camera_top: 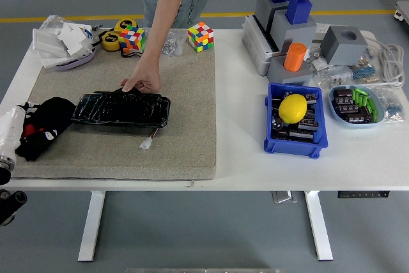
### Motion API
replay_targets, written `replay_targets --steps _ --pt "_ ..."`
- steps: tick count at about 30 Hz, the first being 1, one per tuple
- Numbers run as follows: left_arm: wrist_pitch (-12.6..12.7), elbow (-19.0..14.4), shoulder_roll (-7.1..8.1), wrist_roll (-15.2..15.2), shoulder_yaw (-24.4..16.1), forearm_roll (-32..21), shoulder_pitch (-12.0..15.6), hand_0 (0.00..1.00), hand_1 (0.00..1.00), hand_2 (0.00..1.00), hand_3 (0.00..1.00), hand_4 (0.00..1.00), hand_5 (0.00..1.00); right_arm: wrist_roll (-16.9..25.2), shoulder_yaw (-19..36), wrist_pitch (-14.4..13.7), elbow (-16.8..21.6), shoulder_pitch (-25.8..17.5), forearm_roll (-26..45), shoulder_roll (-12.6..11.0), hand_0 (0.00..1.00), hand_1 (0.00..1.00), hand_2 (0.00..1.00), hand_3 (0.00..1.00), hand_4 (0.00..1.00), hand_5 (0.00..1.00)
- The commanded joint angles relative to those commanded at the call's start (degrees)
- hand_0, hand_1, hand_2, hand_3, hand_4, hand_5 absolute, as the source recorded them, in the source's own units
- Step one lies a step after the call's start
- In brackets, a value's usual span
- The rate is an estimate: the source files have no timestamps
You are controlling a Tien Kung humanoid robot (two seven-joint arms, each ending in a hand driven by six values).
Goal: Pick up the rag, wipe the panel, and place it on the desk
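The black rag [46, 126], with small red and white marks, lies bunched at the left end of the beige mat [185, 126]. The black glossy panel [121, 108] is held tilted off the mat just right of the rag, and a small white connector [147, 143] trails on a wire from its near edge. A person's hand [142, 82] holds the panel's far edge. My left arm [7, 131] shows only at the picture's left edge, touching the rag's left side. Its hand blends into the dark cloth.
Two Rubik's cubes [200, 35] and tape rolls [112, 39] sit along the mat's far edge, and a tray of white packets [64, 43] at the far left. On the right stand a blue bin [293, 123] holding a lemon, grey fixtures [287, 23] and a dish of parts [358, 105].
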Motion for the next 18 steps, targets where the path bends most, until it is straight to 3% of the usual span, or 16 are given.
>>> replay_targets --steps 1,2,7,8,13,14,18 --pt "0.0 0.07 -0.09 -0.12 -0.06 -0.27 -0.05 0.344 0.453 0.529 0.626 0.824 0.193 -0.02 -0.02 0.03 -0.03 -0.01 0.05 0.0 0.742 0.65 0.696 0.611 0.98 0.59" --pt "0.0 0.16 -0.2 -0.27 -0.17 -0.29 -0.1 0.337 0.431 0.518 0.604 0.726 0.27 -0.08 -0.05 0.07 -0.05 -0.01 -0.01 -0.01 0.742 0.651 0.697 0.613 0.983 0.588" --pt "0.0 0.53 -0.35 -0.21 -0.39 -0.83 -0.48 0.337 0.431 0.518 0.604 0.726 0.27 -0.04 0.0 0.06 -0.04 0.02 -0.04 0.03 0.742 0.651 0.697 0.613 0.983 0.588" --pt "0.0 0.56 -0.34 -0.09 -0.43 -0.64 -0.53 0.317 0.375 0.498 0.594 0.646 0.332 -0.09 -0.04 0.09 -0.04 0.07 -0.08 0.02 0.742 0.652 0.697 0.613 0.984 0.589" --pt "0.0 0.54 -0.24 0.17 -0.69 -0.42 -0.61 0.317 0.375 0.498 0.594 0.646 0.332 -0.11 0.05 0.05 0.08 0.12 -0.19 0.01 0.742 0.652 0.697 0.613 0.984 0.589" --pt "0.0 0.54 -0.24 0.08 -0.7 -0.38 -0.61 0.288 0.295 0.453 0.586 0.618 0.324 -0.11 0.04 0.04 0.09 0.13 -0.15 -0.02 0.742 0.653 0.698 0.615 0.987 0.59" --pt "0.0 0.73 -0.29 0.16 -0.84 -0.24 -0.6 0.288 0.295 0.453 0.586 0.618 0.324 -0.15 0.06 0.06 0.03 0.2 -0.19 -0.01 0.742 0.653 0.698 0.615 0.987 0.59"
